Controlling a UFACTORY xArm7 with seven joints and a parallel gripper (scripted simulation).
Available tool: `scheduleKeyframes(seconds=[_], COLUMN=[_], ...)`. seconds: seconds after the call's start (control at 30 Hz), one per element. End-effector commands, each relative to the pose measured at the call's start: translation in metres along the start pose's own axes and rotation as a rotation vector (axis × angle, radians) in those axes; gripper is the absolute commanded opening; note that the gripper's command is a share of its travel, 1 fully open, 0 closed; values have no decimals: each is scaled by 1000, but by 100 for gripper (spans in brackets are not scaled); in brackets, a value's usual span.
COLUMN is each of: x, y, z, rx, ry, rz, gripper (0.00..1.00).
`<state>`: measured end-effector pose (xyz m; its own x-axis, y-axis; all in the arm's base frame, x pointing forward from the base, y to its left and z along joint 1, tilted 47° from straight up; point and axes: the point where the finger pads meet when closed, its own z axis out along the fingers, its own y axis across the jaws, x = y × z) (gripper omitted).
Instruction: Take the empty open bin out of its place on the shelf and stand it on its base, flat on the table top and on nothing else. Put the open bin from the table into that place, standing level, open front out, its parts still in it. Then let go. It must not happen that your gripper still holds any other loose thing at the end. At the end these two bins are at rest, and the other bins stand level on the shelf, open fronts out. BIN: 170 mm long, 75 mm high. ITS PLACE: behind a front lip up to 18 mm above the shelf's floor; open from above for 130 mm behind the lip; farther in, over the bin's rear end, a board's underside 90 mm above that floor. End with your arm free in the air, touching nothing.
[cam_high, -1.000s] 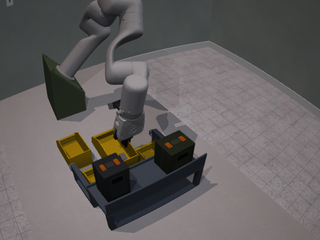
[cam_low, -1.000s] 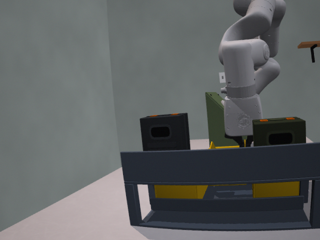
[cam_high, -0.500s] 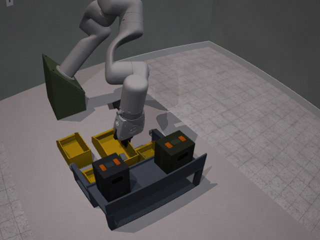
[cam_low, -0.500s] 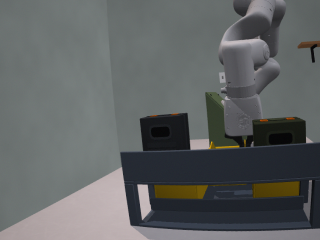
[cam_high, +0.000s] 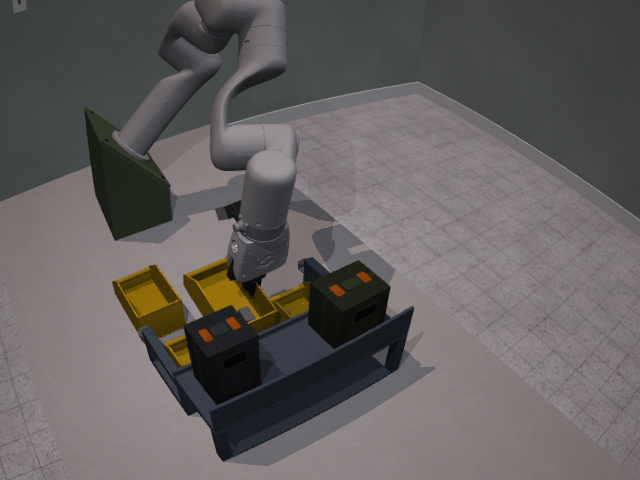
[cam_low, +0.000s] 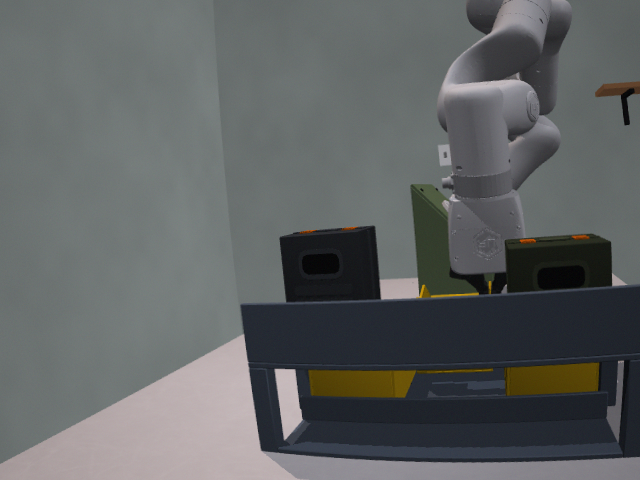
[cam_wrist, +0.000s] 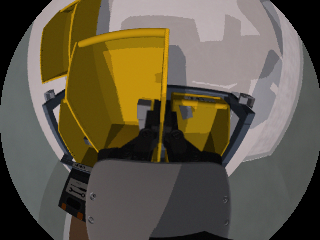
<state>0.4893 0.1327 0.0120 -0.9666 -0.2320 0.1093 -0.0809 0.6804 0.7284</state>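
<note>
One side wall of the large yellow bin (cam_high: 219, 291) (cam_low: 457, 295) (cam_wrist: 132, 70) is clamped in the nearly fully closed gripper (cam_high: 251, 290) (cam_low: 490, 292) (cam_wrist: 161, 109), near the shelf (cam_high: 310, 374) (cam_low: 439, 330) (cam_wrist: 245, 117).

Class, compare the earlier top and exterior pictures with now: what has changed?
Nothing has visibly moved, nor been let go. The pincer is now shut on a side wall of the middle yellow bin; any small finger movement is too fine to tell. The arm, that bin, the dark grey case and the green case stayed put.
</note>
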Motion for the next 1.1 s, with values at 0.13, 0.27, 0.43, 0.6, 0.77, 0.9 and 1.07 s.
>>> scheduleKeyframes(seconds=[0.13, 0.27, 0.43, 0.6, 0.77, 0.9, 1.07], x=[-2, -3, -4, -4, -4, -4, -4], y=[-1, -1, -1, -1, -1, -1, -1], z=[3, 5, 8, 10, 11, 11, 11], rx=[2, 2, 2, 2, 2, 3, 3], ry=[-5, -6, -7, -7, -7, -7, -7], rz=[1, 1, 1, 1, 1, 1, 1], gripper=[0, 0, 0, 0, 0, 0, 0])
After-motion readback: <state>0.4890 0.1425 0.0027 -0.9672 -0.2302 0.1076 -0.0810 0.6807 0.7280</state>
